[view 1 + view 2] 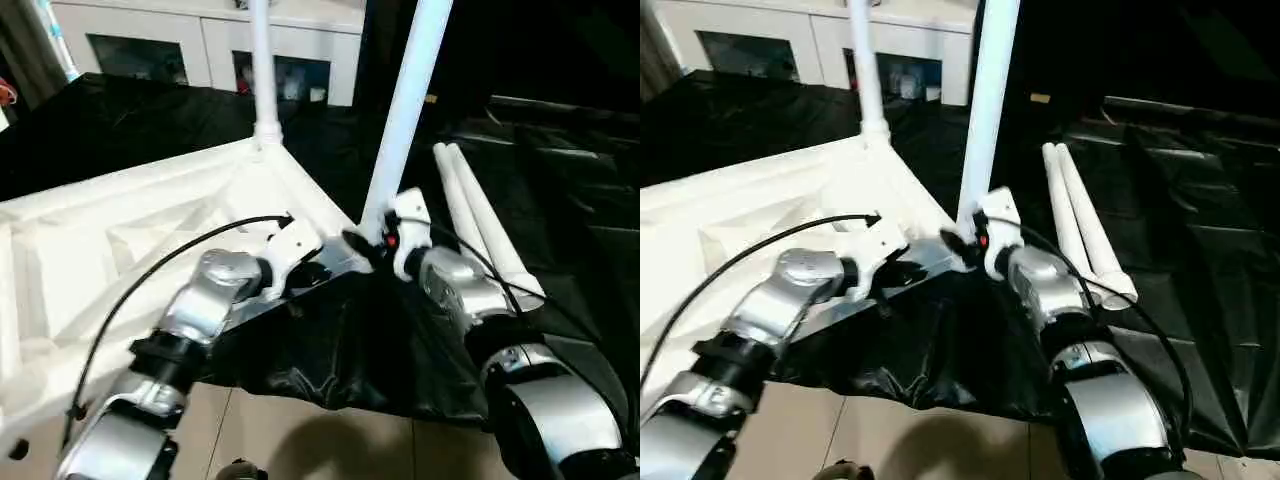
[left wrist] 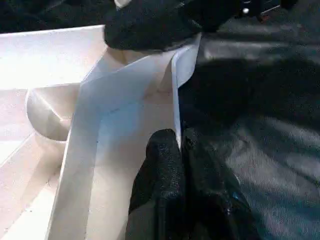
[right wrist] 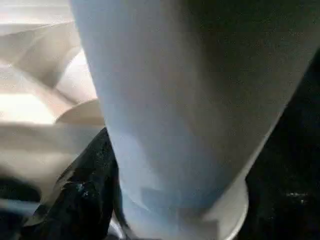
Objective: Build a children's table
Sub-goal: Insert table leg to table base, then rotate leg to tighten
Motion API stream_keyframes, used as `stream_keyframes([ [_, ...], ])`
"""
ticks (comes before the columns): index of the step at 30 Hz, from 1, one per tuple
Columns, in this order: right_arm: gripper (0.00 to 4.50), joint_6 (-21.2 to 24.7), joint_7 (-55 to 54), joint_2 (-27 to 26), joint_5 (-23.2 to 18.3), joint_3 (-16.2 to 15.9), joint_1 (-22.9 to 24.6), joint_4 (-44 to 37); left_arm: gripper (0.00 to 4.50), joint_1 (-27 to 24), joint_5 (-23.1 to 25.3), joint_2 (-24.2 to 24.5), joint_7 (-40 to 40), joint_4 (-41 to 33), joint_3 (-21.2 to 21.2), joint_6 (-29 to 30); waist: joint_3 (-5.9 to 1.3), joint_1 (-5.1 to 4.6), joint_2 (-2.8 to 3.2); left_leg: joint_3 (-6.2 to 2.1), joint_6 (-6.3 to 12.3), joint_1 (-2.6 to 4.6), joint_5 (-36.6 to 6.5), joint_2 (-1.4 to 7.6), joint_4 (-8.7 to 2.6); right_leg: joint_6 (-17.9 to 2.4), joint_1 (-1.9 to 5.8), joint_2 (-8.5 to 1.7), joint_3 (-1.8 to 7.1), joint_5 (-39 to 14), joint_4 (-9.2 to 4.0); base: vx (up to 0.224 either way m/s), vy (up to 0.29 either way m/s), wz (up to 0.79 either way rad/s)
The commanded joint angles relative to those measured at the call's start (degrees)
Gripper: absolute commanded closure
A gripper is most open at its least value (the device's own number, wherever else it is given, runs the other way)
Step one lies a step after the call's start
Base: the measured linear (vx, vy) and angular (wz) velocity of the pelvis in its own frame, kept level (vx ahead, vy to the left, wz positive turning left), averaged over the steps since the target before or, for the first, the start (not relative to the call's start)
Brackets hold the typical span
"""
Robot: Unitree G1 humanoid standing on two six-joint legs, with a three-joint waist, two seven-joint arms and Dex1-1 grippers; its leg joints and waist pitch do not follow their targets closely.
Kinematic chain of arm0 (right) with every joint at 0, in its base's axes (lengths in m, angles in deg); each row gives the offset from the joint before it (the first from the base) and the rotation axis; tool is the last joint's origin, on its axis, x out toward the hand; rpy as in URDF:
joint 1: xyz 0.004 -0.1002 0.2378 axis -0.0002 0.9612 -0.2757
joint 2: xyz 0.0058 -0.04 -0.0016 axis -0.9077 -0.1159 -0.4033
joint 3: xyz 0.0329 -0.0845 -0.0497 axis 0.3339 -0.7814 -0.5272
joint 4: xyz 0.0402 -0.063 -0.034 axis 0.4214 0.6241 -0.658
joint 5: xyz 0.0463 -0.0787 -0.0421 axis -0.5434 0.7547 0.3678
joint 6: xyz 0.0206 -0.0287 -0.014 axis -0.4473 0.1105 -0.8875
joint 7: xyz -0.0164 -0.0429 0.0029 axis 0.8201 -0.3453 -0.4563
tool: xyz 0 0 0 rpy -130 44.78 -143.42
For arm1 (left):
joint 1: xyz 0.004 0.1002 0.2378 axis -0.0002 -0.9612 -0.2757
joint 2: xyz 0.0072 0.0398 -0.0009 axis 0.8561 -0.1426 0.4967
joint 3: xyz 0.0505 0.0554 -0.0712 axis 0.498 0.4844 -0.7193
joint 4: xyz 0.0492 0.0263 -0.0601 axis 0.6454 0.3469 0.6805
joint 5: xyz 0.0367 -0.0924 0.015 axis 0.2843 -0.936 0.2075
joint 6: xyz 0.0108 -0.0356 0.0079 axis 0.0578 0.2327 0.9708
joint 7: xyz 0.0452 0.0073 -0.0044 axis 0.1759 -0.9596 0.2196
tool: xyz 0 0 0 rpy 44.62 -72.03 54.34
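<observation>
The upturned white table top [image 1: 120,250] lies on black sheeting [image 1: 560,200], one leg [image 1: 262,70] standing in its far corner socket. The left gripper [image 2: 177,150] is pinched shut on the top's rim; the right gripper [image 1: 372,243] sits at the base of a second, tilted leg [image 1: 405,110], its hold unclear. Two spare legs [image 1: 480,225] lie alongside

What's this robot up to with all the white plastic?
It is putting together a children's table. The tabletop lies upside down on black sheeting, with one leg already standing in a far corner. The left gripper pinches the top's rim near the closest corner, while the right gripper is at the base of a second leg, standing it up at that corner. Two more legs lie on the sheeting to the right.
</observation>
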Motion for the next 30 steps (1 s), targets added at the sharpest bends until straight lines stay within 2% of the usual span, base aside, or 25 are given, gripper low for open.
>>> stream_keyframes([
  [1, 0.89, 0.53, 2.89, 1.33, 0.41, -0.66, 1.14, 0.18, 4.5, 1.68, -2.1, 0.3, -3.74, -3.62, 0.87, -4.16, -3.83, 0.13, 0.48, -1.29, 2.62, 1.68, -7.42, 2.68, -3.09, -14.45, 2.46, -4.69, 2.3, 7.31, -3.33, 0.0, 0.0, 0.0],
  [3, 0.67, 0.18, 7.63, 2.56, 0.38, -1.73, 2.04, -1.81, 4.5, 1.7, -2.66, 1.59, -6.96, -3.1, 1.7, -6.37, -3.87, 0.63, 0.74, -1.22, 2.77, 1.73, -7.46, 2.76, -2.99, -14.42, 2.48, -4.61, 2.24, 7.58, -3.22, 0.0, 0.0, 0.0],
  [5, 0.67, 0.1, 9.53, 3.07, 0.41, -2.2, 2.44, -2.57, 4.5, 1.66, -2.81, 2.1, -8.23, -2.94, 2.04, -7.27, -3.9, 0.73, 0.63, -1.17, 2.91, 1.66, -6.97, 2.79, -2.91, -14.47, 2.47, -4.48, 2.17, 8.66, -3.0, 0.0, 0.0, 0.0],
  [6, 0.67, 0.02, 14.68, 4.35, 0.4, -3.23, 3.52, -4.36, 4.5, 1.64, -3.44, 2.95, -11.19, -2.52, 2.37, -8.66, -3.98, 0.95, 0.85, -1.18, 3.2, 1.63, -6.49, 2.78, -2.75, -14.72, 2.44, -4.5, 2.12, 9.65, -2.88, 0.0, 0.0, 0.0],
  [8, 0.67, -0.25, 18.08, 5.39, 0.48, -4.18, 4.49, -5.99, 4.5, 1.64, -3.92, 3.43, -13.03, -2.29, 2.47, -9.49, -3.99, 1.38, 0.73, -1.1, 3.77, 1.53, -5.83, 2.77, -2.52, -14.56, 2.44, -4.41, 2.08, 11.12, -2.74, 0.0, 0.0, 0.0],
  [9, 0.67, -0.64, 23.3, 7.07, 0.65, -5.76, 6.19, -8.99, 4.5, 1.78, -4.55, 4.17, -15.7, -1.7, 2.58, -10.03, -4.0, 1.58, 0.9, -1.09, 3.94, 1.54, -5.94, 2.75, -2.46, -14.4, 2.42, -4.38, 2.07, 11.2, -2.72, 0.0, 0.0, 0.0],
  [10, 0.67, -0.67, 24.66, 7.59, 0.64, -6.2, 6.7, -9.86, 4.5, 1.91, -4.56, 4.43, -16.39, -1.35, 2.69, -10.45, -4.02, 1.96, 0.74, -1.09, 4.08, 1.65, -6.15, 2.85, -2.43, -14.16, 2.34, -4.44, 2.06, 11.15, -2.75, 0.0, 0.0, 0.0],
  [12, 0.67, -0.98, 28.58, 9.09, 0.53, -7.39, 8.25, -12.5, 4.5, 2.31, -4.73, 5.1, -18.5, -0.1, 2.99, -11.52, -3.88, 2.02, 0.89, -1.23, 3.58, 1.49, -7.25, 2.83, -2.6, -14.29, 2.35, -4.51, 1.98, 8.94, -2.88, 0.0, 0.0, 0.0],
  [16, 0.67, -1.2, 33.69, 10.99, -0.04, -8.94, 11.1, -17.43, 4.5, 2.73, -4.98, 6.17, -21.9, 1.35, 3.96, -12.9, -3.8, 2.01, 0.92, -1.27, 2.66, 1.68, -9.45, 3.0, -2.77, -14.28, 2.24, -4.62, 2.04, 6.27, -3.09, 0.0, 0.0, 0.0],
  [18, 1.0, -1.03, 35.07, 11.45, -0.25, -9.41, 12.08, -19.12, 4.5, 2.82, -4.8, 6.51, -23.31, 1.79, 4.47, -12.87, -3.7, 1.95, 1.01, -1.3, 2.24, 1.71, -10.66, 3.04, -2.9, -14.51, 2.14, -4.68, 2.06, 4.21, -3.24, 0.0, 0.0, 0.0],
  [20, 1.0, -0.67, 35.94, 11.71, -0.33, -9.6, 12.94, -20.5, 4.5, 2.94, -4.55, 6.67, -24.22, 2.44, 4.79, -13.39, -3.67, 1.97, 1.16, -1.33, 1.74, 1.85, -11.62, 3.09, -3.0, -14.5, 2.03, -4.72, 2.1, 2.58, -3.41, 0.0, 0.0, 0.0],
  [21, 1.07, -0.67, 35.94, 11.71, -0.33, -9.6, 12.94, -20.5, 4.5, 2.94, -4.55, 6.67, -24.22, 2.44, 4.79, -13.39, -3.68, 1.96, 1.03, -1.3, 1.45, 1.92, -11.88, 3.11, -3.0, -14.77, 2.03, -4.76, 2.14, 2.43, -3.44, 0.0, 0.0, 0.0],
  [22, 1.38, -0.32, 36.47, 11.78, -0.45, -9.74, 13.46, -21.3, 4.5, 3.1, -4.39, 6.48, -24.28, 3.18, 4.72, -14.0, -3.67, 1.95, 1.01, -1.3, 1.38, 1.87, -11.99, 3.11, -3.02, -14.89, 2.03, -4.75, 2.13, 2.46, -3.41, 0.0, 0.0, 0.0],
  [30, 1.71, 1.6, 36.29, 11.21, -0.55, -9.69, 15.03, -23.41, 4.5, 3.43, -3.69, 5.6, -23.75, 5.62, 4.64, -15.77, -3.79, 2.17, 1.0, -1.3, 2.0, 1.69, -10.51, 2.99, -2.82, -14.92, 2.14, -4.86, 2.09, 3.98, -3.28, 0.0, 0.0, 0.0],
])
